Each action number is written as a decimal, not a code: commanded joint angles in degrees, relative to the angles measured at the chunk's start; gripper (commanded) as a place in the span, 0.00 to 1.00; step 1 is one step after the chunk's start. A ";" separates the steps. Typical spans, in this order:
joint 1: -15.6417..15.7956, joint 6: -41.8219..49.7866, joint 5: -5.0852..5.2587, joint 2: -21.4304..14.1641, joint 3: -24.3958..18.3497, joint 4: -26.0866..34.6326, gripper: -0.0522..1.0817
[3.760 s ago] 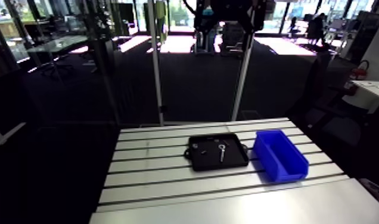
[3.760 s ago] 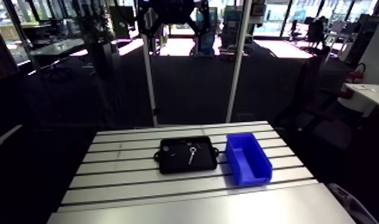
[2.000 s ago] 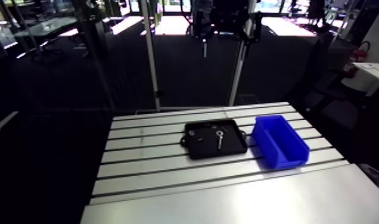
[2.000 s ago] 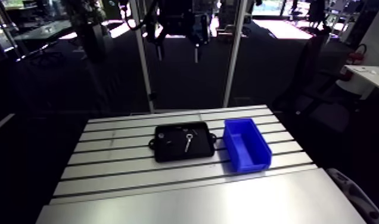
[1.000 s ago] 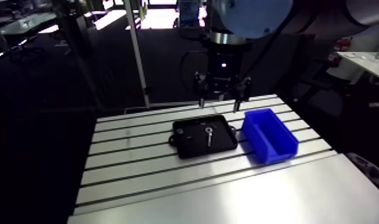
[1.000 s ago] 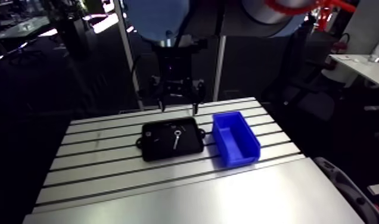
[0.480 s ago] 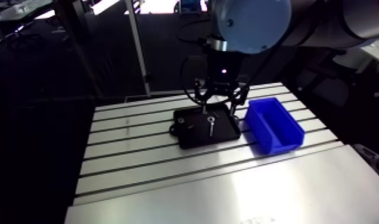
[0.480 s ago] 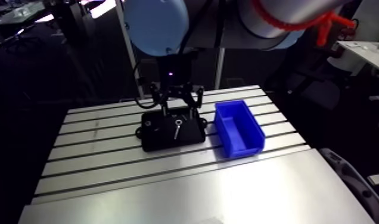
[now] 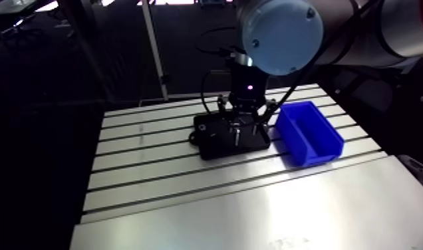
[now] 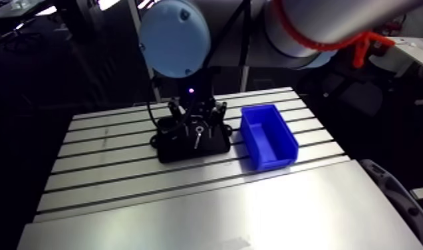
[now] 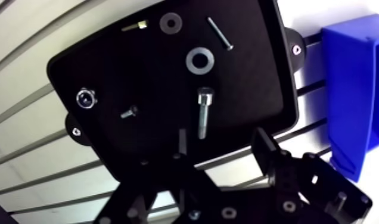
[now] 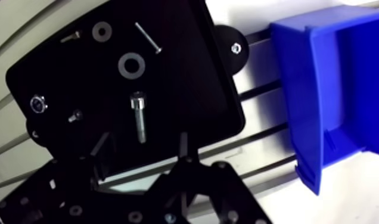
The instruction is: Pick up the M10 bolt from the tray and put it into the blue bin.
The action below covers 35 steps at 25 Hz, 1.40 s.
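Gripper (image 12: 142, 149): spread open and holding nothing. It hovers low over the tray with its 2 fingers on either side of the bolt's line, which looks set up to close across the shank.
Table (image 9: 154, 179): slotted aluminium, with the tray and bin side by side on it.
Tray (image 11: 78, 59): black and shallow, lying flat. Its low rim keeps the loose hardware together.
Small parts: a nut (image 11: 84, 98), a short screw (image 11: 129, 112), a small washer (image 11: 164, 24), a large washer (image 11: 190, 59) and a long thin screw (image 11: 218, 33), all scattered apart from each other.
M10 bolt (image 11: 204, 116): lying flat in the tray just ahead of the fingers, with its head pointing away from them. It is near the large washer but not touching it, so there is room to grip.
Blue bin (image 11: 359, 77): just beside the tray with its open top up, so the carry should be short.
Stage: I'd say approach. The bolt is not yet gripped.
Risk: the round shank may roll if 1 finger touches first.
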 commanded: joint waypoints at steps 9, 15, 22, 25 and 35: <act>0.52 -1.23 -0.09 0.94 0.18 -0.57 0.40; 0.87 -1.23 0.00 1.03 0.18 -1.62 0.40; 0.87 -1.23 -0.09 1.55 0.44 -2.50 0.41; 0.87 -1.31 -0.09 1.99 0.53 -2.59 0.42; 0.87 -1.23 -0.09 2.43 0.62 -2.59 0.43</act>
